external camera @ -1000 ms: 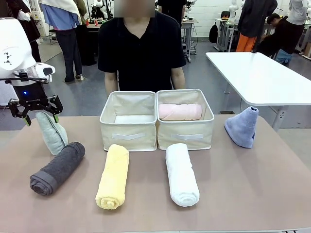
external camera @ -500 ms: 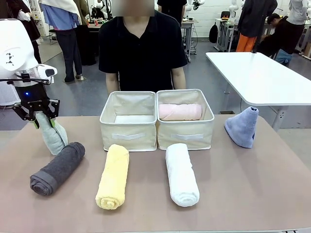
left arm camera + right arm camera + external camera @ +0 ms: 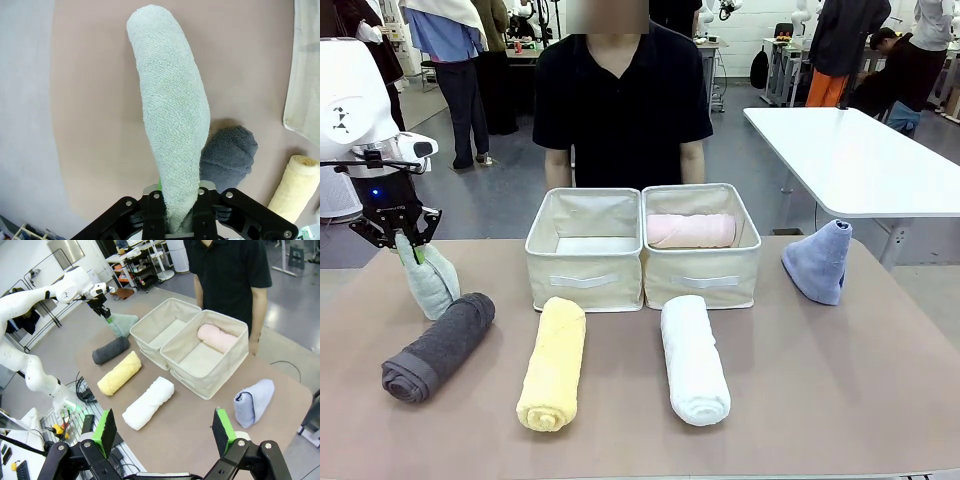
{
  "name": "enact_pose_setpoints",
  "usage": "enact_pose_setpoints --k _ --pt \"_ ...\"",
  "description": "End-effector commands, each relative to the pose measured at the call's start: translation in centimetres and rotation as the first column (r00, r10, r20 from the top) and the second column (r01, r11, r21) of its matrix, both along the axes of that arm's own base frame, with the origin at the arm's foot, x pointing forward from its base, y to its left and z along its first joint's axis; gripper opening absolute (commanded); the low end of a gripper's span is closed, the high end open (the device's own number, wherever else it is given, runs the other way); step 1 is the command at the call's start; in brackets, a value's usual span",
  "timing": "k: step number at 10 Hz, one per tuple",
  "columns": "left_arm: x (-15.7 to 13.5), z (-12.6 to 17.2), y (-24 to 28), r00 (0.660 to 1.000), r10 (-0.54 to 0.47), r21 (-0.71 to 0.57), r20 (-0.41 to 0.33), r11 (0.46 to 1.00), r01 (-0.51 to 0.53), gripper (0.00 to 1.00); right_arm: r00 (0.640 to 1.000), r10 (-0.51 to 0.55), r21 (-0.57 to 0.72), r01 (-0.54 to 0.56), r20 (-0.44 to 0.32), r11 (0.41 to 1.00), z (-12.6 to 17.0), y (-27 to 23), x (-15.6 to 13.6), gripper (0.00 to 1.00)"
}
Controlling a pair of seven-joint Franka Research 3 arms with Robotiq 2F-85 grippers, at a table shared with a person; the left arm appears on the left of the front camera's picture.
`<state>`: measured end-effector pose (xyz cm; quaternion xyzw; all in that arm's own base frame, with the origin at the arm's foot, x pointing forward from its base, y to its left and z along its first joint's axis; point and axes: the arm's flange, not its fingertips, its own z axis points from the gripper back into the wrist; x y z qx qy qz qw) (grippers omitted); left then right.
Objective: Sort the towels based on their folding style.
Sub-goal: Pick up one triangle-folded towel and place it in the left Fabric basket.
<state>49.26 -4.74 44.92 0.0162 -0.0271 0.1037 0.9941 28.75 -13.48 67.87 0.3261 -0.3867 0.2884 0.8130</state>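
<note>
At the left edge of the table [image 3: 820, 390], the left gripper [image 3: 408, 248] pinches the tip of the mint cone towel [image 3: 432, 285], which looks soft, light and likely to sag.

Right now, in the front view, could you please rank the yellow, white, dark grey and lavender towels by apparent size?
1. Yellow roll and white roll: too alike to rank.
2. Dark grey roll.
3. Lavender cone, though it sits farther back, so that is unsure.

tip of mint towel [image 3: 170, 130] hidden in left hand [image 3: 179, 212], yellow towel [image 3: 295, 185] edge-cropped
</note>
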Motion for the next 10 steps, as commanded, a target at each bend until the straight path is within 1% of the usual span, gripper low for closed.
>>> enact_pose_setpoints --k 1,2,3,5,6,7,9,10 --pt "0.5 1.8 0.3 1.0 -0.017 0.048 0.012 0.999 0.017 0.0 1.0 -0.007 -0.015 0.007 -0.012 1.0 -0.2 0.0 0.0 1.0" --pt "0.0 4.0 0.7 0.999 -0.018 0.072 0.03 0.997 0.016 0.0 1.0 -0.007 -0.015 0.007 -0.012 1.0 -0.2 0.0 0.0 1.0" --pt "-1.4 7.1 1.1 1.0 -0.022 0.093 -0.003 0.995 0.022 0.11 1.0 -0.007 -0.015 0.007 -0.012 1.0 -0.2 0.0 0.0 1.0" --pt "-4.9 13.6 2.2 0.998 -0.045 0.113 -0.054 0.992 0.051 0.11 1.0 -0.007 -0.015 0.007 -0.012 1.0 -0.2 0.0 0.0 1.0" --pt "-6.2 15.9 3.0 0.996 -0.075 0.074 -0.054 0.994 0.079 0.11 1.0 -0.007 -0.015 0.007 -0.012 1.0 -0.2 0.0 0.0 1.0" --pt "-7.4 17.8 3.9 0.994 -0.093 0.039 -0.059 0.995 0.095 0.11 1.0 -0.007 -0.015 0.007 -0.012 1.0 -0.2 0.0 0.0 1.0" --pt "-10.6 20.5 5.2 0.989 -0.147 0.007 -0.012 0.989 0.147 0.11 1.0 -0.007 -0.015 0.007 -0.012 1.0 -0.2 0.0 0.0 1.0" --pt "-11.9 21.2 5.8 0.985 -0.172 -0.004 0.006 0.985 0.172 0.11 1.0 -0.007 -0.015 0.007 -0.012 1.0 -0.2 0.0 0.0 1.0"
